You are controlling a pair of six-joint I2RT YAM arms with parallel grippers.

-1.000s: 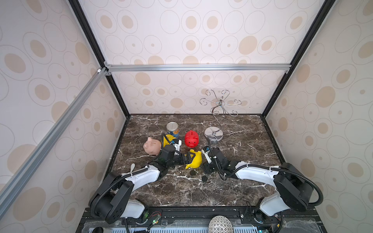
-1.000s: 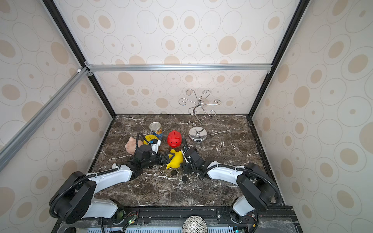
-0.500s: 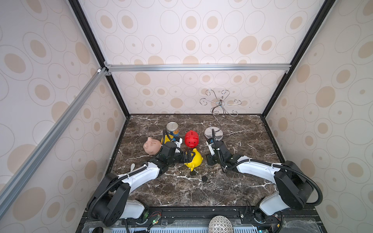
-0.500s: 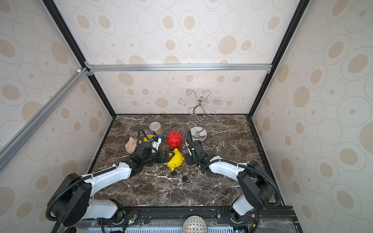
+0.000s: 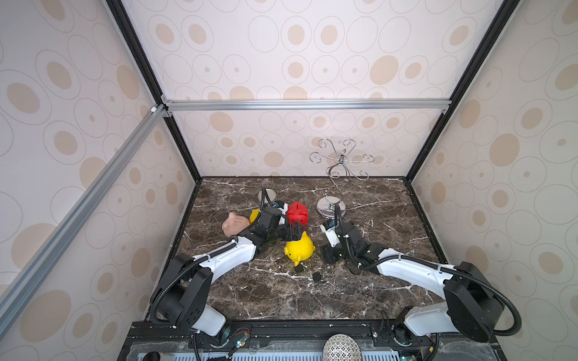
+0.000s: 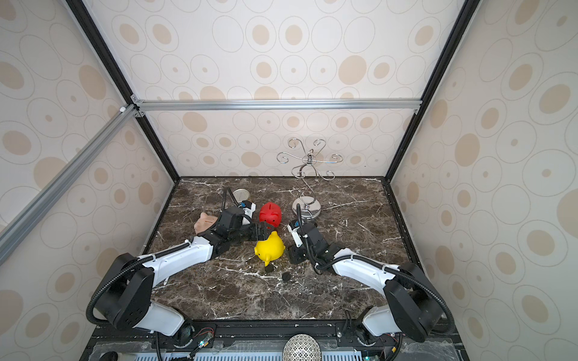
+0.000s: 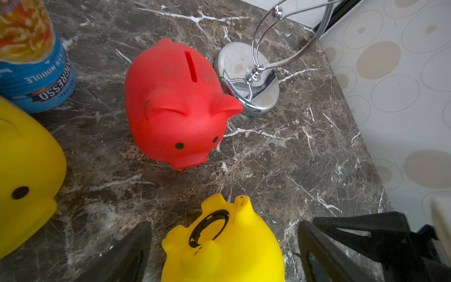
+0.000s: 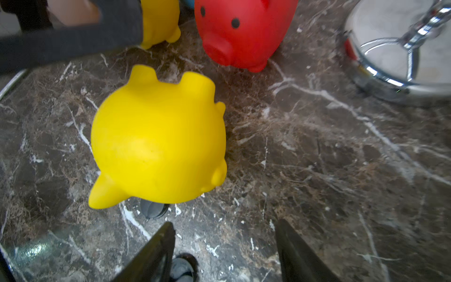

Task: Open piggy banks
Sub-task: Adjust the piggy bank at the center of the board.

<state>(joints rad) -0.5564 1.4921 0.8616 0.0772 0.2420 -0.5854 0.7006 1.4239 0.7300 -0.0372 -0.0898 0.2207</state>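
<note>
The left gripper (image 7: 224, 225) is spread wide on either side of a tipped-over yellow pig (image 7: 227, 258), with gaps showing, and the pig's belly hole (image 7: 209, 227) is unplugged. The right gripper (image 8: 224, 229) is spread and empty beside that pig, near 2 black plugs (image 8: 152, 210) lying on the table (image 8: 317, 171). The red pig (image 7: 175, 102), a 2nd yellow pig (image 7: 24, 171) and the pink pig (image 5: 234, 223) sit farther back.

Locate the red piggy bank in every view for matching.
In a top view: red piggy bank mid-table, beside the chrome stand's base.
In a top view: same place.
Left wrist: mid-frame, whole, slot showing.
Right wrist: cropped at the frame edge, snout toward camera.
Shared landmark: the chrome stand's base, in all four.
</note>
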